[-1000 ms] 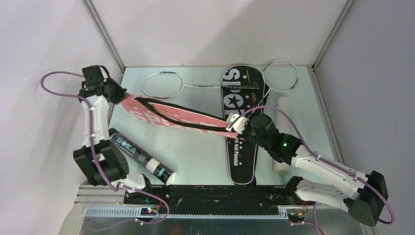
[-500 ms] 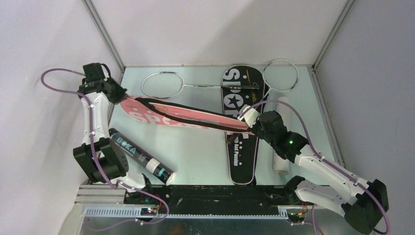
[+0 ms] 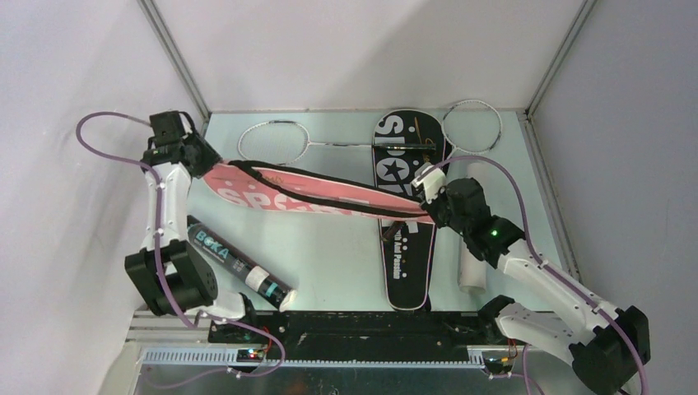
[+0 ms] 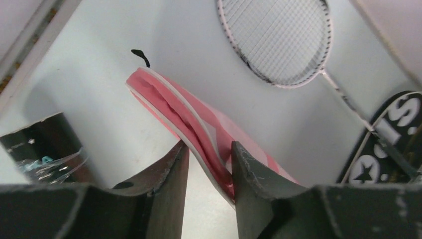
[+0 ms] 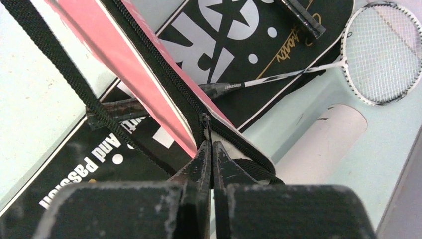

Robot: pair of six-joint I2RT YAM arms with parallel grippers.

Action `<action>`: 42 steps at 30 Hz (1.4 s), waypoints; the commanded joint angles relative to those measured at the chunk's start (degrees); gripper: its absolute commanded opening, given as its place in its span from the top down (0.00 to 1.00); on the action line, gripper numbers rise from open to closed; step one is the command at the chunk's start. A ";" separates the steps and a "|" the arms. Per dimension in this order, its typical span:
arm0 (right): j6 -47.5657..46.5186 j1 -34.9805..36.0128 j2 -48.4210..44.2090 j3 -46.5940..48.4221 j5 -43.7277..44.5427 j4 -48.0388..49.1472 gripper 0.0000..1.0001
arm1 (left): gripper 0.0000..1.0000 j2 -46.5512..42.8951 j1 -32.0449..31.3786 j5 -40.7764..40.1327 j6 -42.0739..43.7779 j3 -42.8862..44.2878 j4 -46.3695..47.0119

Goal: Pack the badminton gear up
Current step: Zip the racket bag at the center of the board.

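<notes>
- The right tool (image 3: 430, 191) now stands further toward the far right than one second ago. It has travelled along the narrow end of the pink cover (image 3: 304, 196), above the black cover (image 3: 407, 255).
- Its fingers are pressed fully together on the small zip pull (image 5: 204, 122) of the pink cover. The right wrist view shows no gap between them.
- The left tool (image 3: 200, 156) has shifted only a little to the right. Its fingers are partly open and are letting go of the folded rim at the wide end of the pink cover, with the fabric loose between them.
- The pink cover still reaches between the two tools, slanting from the far left to the centre right. It seems to be lifted off the worktop (image 3: 329, 263).
- Behind the pull the two black zip tapes stand apart. I judge that the zip is being opened and is now close to the end of its run.
- For the task this means the cover is almost ready to receive a racket.
- Both rackets are still outside it. One racket (image 3: 273, 141) lies at the far edge, and the white racket (image 3: 472, 126) lies with its handle across the black cover.
- The black tube (image 3: 234, 263) and the white tube (image 3: 471, 276) also lie on the worktop, not yet packed.
</notes>
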 commanded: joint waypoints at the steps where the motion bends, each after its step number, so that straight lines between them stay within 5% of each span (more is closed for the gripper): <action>1: 3.24 -0.12 2.42 3.61 -3.59 9.17 1.00 | 0.57 -5.91 -5.12 -9.03 5.69 -3.26 -0.82; 8: 2.85 -0.83 3.36 3.81 -3.60 10.63 1.00 | 0.47 -14.46 -10.00 -12.10 8.73 -4.29 -1.40; 10: 2.87 -1.64 4.13 3.82 -4.08 11.48 1.00 | 0.35 -16.35 -13.28 -12.30 13.10 -5.00 -0.85; 17: 5.13 -3.53 5.32 3.82 -7.08 12.09 1.00 | 0.27 -21.70 -24.58 -25.88 26.66 -5.24 0.89; 19: 5.32 -3.69 5.40 3.75 -7.65 12.13 1.00 | 0.29 -23.42 -26.95 -21.62 30.97 -4.89 3.65; 24: 3.78 -3.82 5.49 3.26 -9.12 13.83 1.00 | 0.32 -27.16 -34.71 10.81 52.35 -7.48 10.74; 26: 3.39 -3.94 5.60 3.21 -9.42 14.80 1.00 | 0.31 -26.72 -37.61 18.02 59.81 -8.76 12.90; 35: 1.62 -3.95 5.38 1.74 -11.90 19.67 1.00 | 0.20 -2.63 -44.91 32.78 81.28 8.16 -3.02; 42: 6.19 -4.26 7.45 1.66 -13.53 20.70 1.00 | 0.22 5.89 -45.16 38.12 77.34 12.01 -1.45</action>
